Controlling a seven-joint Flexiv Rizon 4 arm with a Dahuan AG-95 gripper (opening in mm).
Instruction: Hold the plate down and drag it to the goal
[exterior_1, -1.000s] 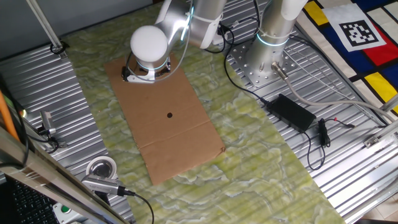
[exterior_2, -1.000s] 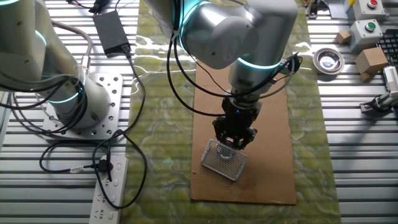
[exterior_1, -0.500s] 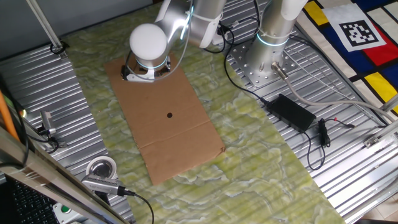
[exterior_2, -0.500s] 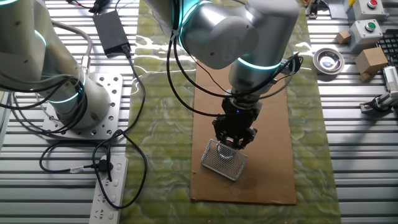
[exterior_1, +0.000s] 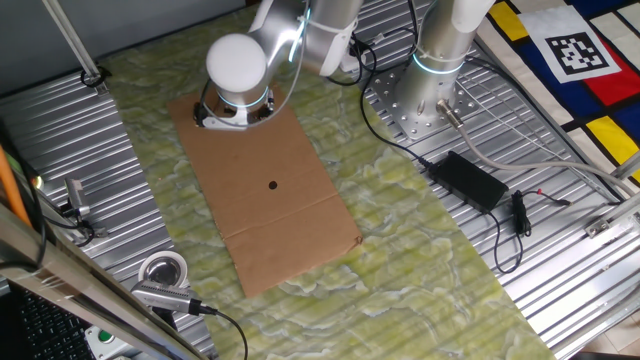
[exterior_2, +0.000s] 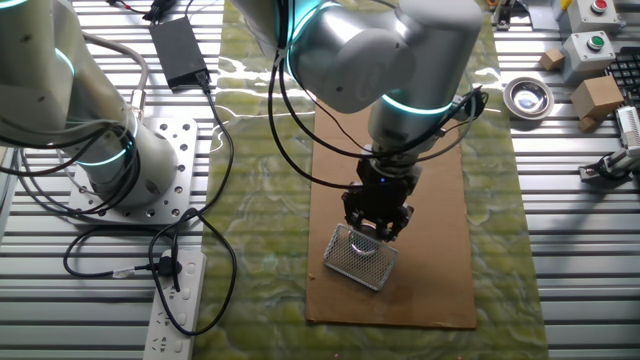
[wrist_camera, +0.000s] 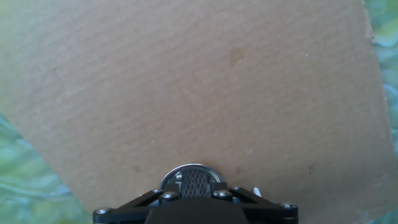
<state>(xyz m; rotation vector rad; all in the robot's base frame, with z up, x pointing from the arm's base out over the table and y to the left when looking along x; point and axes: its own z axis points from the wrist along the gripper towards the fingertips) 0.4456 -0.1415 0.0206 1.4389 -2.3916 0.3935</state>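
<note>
The plate (exterior_2: 358, 260) is a small silver metal piece with a dark mesh centre, lying on a brown cardboard sheet (exterior_2: 440, 250). My gripper (exterior_2: 378, 231) leans at a tilt above it, fingers together, with the tips pressing on its far edge. In the hand view the plate's round rim (wrist_camera: 186, 170) peeks out just past my gripper (wrist_camera: 193, 188) at the bottom edge. In one fixed view the arm's white wrist cap (exterior_1: 236, 62) hides the plate at the far corner of the cardboard (exterior_1: 280, 220). A tiny black dot (exterior_1: 273, 184) marks the sheet's middle.
A green patterned mat (exterior_1: 420, 250) lies under the cardboard. A round metal dish (exterior_1: 163, 270) sits near the front left. A black power brick (exterior_1: 468, 178) and cables lie to the right of the arm base (exterior_1: 425, 100). Boxes and buttons (exterior_2: 590, 60) stand beside the mat.
The wrist has crept a little toward the cardboard's far left corner in one fixed view. The gripper stays pressed on the plate; in the other fixed view hardly anything differs.
</note>
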